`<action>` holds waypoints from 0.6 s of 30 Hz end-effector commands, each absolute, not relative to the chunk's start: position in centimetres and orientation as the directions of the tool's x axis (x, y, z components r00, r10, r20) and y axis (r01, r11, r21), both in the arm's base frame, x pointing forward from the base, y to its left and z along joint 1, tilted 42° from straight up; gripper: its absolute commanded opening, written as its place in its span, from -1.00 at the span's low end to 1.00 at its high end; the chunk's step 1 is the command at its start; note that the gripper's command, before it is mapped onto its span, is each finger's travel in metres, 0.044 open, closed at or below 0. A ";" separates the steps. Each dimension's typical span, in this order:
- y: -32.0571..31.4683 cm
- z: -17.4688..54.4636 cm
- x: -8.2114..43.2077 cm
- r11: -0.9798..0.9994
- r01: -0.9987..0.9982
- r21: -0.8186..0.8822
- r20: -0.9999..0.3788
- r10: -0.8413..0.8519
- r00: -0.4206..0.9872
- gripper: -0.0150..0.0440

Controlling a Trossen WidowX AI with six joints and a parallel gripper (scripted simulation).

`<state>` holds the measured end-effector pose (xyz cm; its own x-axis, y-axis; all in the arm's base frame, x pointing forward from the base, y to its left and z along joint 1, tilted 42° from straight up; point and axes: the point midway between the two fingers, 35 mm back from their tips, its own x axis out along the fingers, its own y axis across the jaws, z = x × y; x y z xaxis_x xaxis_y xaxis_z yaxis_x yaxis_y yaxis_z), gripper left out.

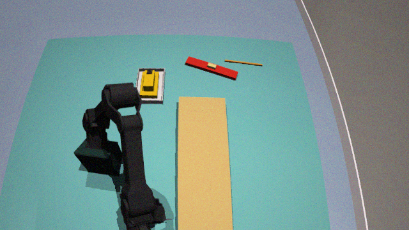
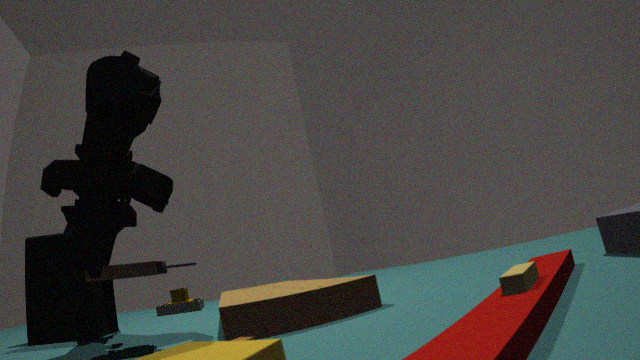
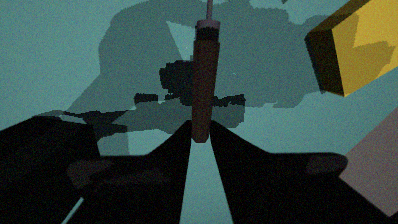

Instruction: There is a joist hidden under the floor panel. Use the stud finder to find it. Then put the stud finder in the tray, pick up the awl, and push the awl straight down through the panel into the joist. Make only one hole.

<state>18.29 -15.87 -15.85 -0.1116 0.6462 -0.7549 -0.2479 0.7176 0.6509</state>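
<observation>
My gripper is shut on the brown handle of the awl. The awl is held roughly level above the table, its thin metal shaft pointing away from the fingers. In the top view the gripper and awl are out of frame below. The yellow stud finder sits in the white and grey tray. The tan floor panel lies to the right of the arm in the top view. The joist is hidden.
A red bar with a small tan block and a thin orange rod lie beyond the panel. A yellow block lies near the awl. A dark block stands at the exterior view's right edge.
</observation>
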 end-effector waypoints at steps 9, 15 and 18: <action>-18.8 -12.9 18.5 0.736 -0.365 0.570 -0.815 0.561 -0.141 -0.49; -20.1 -12.8 19.9 0.691 -0.615 0.380 -0.921 0.346 -0.180 -0.49; -20.8 -12.5 20.8 0.631 -0.721 0.286 -0.957 0.228 -0.180 -0.49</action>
